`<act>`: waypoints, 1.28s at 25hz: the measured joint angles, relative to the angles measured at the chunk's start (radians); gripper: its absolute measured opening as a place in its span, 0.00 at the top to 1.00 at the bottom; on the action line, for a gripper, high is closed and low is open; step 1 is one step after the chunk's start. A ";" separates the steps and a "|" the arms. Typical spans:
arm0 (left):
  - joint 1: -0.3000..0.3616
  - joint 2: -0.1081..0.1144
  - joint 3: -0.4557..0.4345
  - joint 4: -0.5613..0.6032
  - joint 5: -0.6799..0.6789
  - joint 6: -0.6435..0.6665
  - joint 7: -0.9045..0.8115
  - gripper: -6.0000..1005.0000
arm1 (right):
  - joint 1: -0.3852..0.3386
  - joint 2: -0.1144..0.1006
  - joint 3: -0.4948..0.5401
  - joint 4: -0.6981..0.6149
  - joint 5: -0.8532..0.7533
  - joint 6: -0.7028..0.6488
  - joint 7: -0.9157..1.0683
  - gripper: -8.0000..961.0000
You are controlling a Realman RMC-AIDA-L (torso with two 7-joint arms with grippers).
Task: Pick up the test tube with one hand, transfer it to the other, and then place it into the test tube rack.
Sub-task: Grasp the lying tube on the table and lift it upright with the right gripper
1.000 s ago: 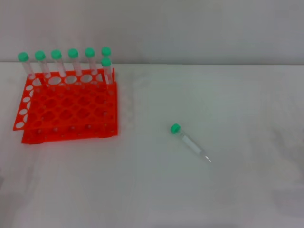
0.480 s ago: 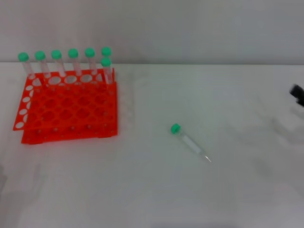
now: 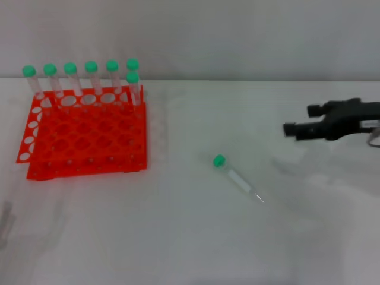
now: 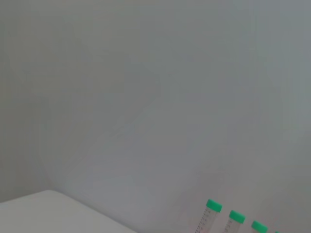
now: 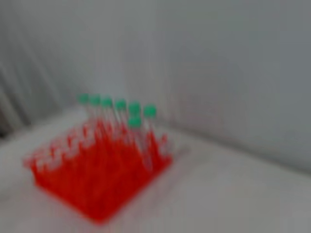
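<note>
The test tube [image 3: 237, 177] lies on the white table right of centre, with its green cap [image 3: 219, 160] toward the rack and its pointed tip toward the front right. The orange-red test tube rack [image 3: 83, 136] stands at the back left and also shows in the right wrist view [image 5: 102, 179]. My right gripper [image 3: 300, 119] reaches in from the right edge, above the table and behind and to the right of the tube. Its two black fingers are apart and empty. My left gripper is out of view.
Several green-capped tubes [image 3: 91, 76] stand in the rack's back row, with one more [image 3: 132, 83] in front of them at the right end. Their caps [image 4: 214, 205] show in the left wrist view. A grey wall runs behind the table.
My right gripper has come in from the right edge toward the middle of the table. The lying tube and the rack have not moved.
</note>
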State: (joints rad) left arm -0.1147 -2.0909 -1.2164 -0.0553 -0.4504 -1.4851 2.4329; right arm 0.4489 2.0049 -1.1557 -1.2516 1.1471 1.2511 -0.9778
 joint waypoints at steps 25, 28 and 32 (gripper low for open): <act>-0.029 0.002 0.000 0.007 0.026 0.033 0.008 0.18 | 0.439 0.023 -0.701 0.082 -0.584 0.005 0.945 0.13; -0.028 0.002 0.000 0.006 0.024 0.033 0.008 0.19 | 0.445 0.023 -0.698 0.131 -0.584 -0.024 0.942 0.13; -0.028 0.003 -0.004 0.002 0.019 0.034 0.009 0.19 | 0.460 0.023 -0.704 0.184 -0.574 -0.047 0.942 0.19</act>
State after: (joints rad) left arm -0.1428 -2.0884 -1.2200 -0.0529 -0.4312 -1.4513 2.4414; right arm 0.9091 2.0280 -1.8600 -1.0675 0.5733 1.2045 -0.0360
